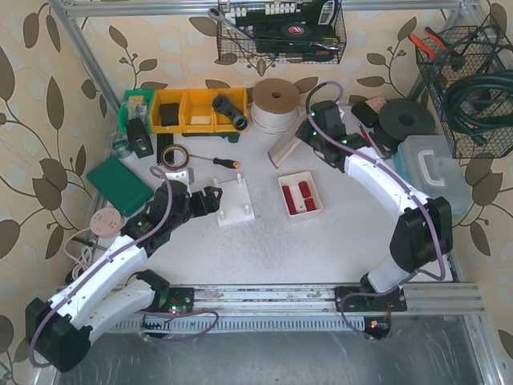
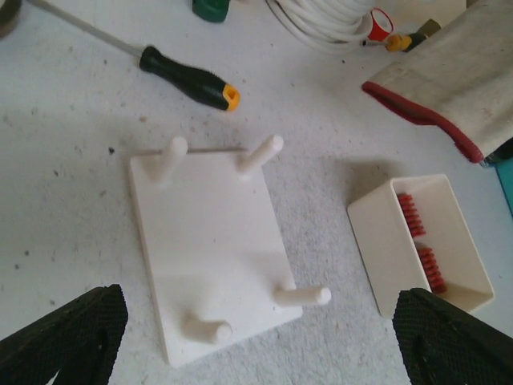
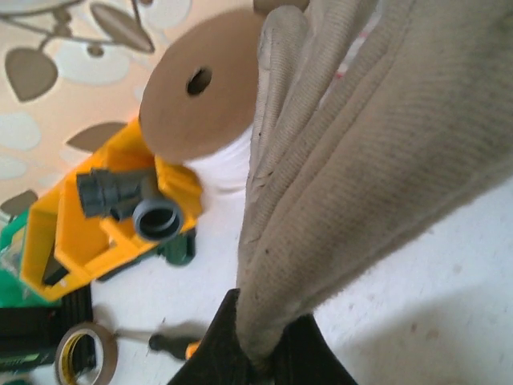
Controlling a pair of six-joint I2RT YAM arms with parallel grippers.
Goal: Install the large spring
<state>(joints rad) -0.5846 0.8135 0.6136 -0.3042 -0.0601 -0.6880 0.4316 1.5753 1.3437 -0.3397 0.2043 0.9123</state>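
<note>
A white base plate [image 1: 235, 202] with four upright pegs lies mid-table, and it fills the left wrist view [image 2: 210, 241]. All its pegs are bare. To its right a white tray [image 1: 314, 210] holds several red springs [image 1: 299, 196]; two of them show in the left wrist view [image 2: 411, 216]. My left gripper [image 1: 212, 199] is open and empty, just left of the plate, its fingers [image 2: 72, 333] spread wide at the plate's near end. My right gripper [image 1: 304, 133] is shut on a beige work glove [image 3: 353, 160] at the back, lifting it off the table.
A screwdriver [image 1: 218, 160] lies behind the plate. Yellow bins [image 1: 196, 110] with a grey pipe fitting [image 3: 132, 200], a spool of white cord and a tape roll [image 1: 173, 156] stand at the back. Wire baskets hang above the back and right. A plastic case [image 1: 433, 168] sits on the right.
</note>
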